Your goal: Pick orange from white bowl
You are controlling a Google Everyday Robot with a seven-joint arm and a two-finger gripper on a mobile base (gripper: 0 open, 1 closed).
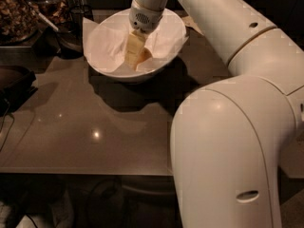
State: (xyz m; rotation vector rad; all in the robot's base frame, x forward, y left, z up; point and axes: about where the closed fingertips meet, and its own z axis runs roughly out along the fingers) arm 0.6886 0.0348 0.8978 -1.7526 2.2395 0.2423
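Nearest you, the robot's bulky white arm [228, 151] fills the right of the view, rising over the front edge of the glossy grey-brown bench [85, 127]. At the bench's left edge sits a dark tray-like object [14, 82], partly cut off. Farther back, the arm reaches across and down into the white bowl [118, 75], which stands on the bench and is lined with crumpled white paper [102, 42]. The pincer [134, 56] points down inside the bowl, low against the paper near its middle. The orange [147, 56] lies in the bowl and shows only as a small orange patch touching or just beside the pincer. You cannot tell whether the pincer is apart or clamped on it. Behind the bowl, at far left, dark containers [19, 13] hold brownish contents.
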